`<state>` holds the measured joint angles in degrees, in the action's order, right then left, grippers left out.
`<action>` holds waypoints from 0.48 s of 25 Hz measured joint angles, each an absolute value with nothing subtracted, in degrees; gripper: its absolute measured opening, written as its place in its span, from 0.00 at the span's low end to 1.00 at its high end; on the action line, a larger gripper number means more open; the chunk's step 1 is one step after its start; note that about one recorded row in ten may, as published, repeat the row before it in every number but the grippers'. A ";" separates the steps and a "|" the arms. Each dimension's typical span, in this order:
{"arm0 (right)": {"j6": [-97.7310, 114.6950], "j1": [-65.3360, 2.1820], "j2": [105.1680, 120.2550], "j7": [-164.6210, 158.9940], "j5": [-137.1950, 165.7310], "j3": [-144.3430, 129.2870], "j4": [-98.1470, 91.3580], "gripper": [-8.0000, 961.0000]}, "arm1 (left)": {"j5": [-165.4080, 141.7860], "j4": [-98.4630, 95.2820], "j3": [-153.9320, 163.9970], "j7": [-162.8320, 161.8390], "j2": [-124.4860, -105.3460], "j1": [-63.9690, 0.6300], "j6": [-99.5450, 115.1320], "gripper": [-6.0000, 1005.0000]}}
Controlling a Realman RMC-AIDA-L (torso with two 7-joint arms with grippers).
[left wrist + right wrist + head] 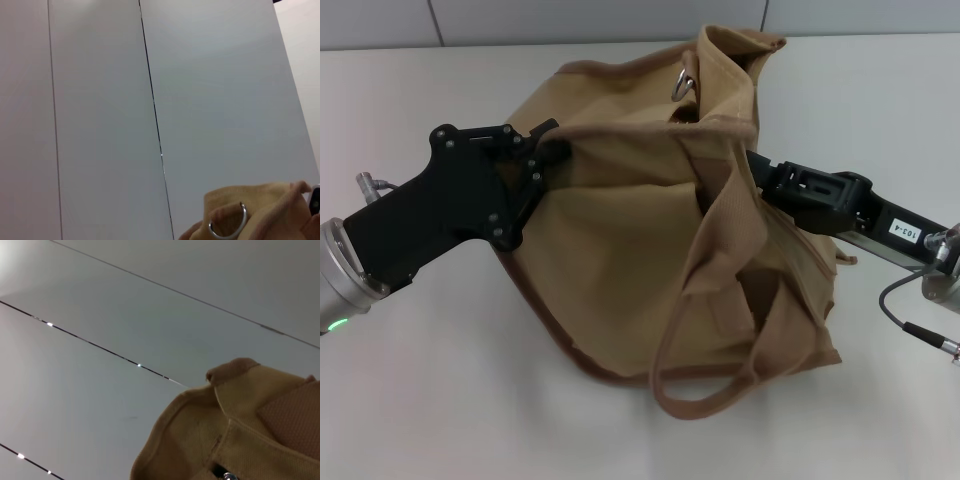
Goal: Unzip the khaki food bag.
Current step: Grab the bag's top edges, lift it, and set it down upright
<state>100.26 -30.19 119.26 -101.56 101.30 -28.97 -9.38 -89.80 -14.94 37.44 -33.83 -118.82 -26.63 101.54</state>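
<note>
On the white bench (430,400), the left end effector (542,150) pinches the khaki food bag (620,240) at its top left edge. Rightward, a silver ring (682,82) stands at the bag's peak. The right end effector (760,175) is buried in fabric; its grip cannot be told. Steady, opposed tension should help. Its label reads "103-4".
</note>
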 joint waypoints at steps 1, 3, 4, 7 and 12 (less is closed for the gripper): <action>100.26 -30.19 119.26 -101.56 101.30 -28.97 -9.38 0.10 | -89.80 -14.94 37.44 -33.83 -118.82 -26.63 101.54 0.06; 100.26 -30.22 119.27 -101.56 101.29 -28.75 -9.40 0.10 | -89.80 -14.94 37.44 -33.83 -118.82 -26.63 101.54 0.06; 100.26 -30.22 119.26 -101.57 101.29 -28.62 -9.41 0.10 | -89.80 -14.94 37.44 -33.83 -118.82 -26.63 101.54 0.06; 100.29 -30.16 119.17 -101.64 101.26 -28.53 -9.75 0.09 | -89.80 -14.94 37.44 -33.82 -118.83 -26.76 101.47 0.06; 100.70 -30.59 119.12 -101.67 101.39 -28.96 -10.29 0.10 | -89.67 -14.94 37.44 -33.65 -118.75 -26.83 101.14 0.06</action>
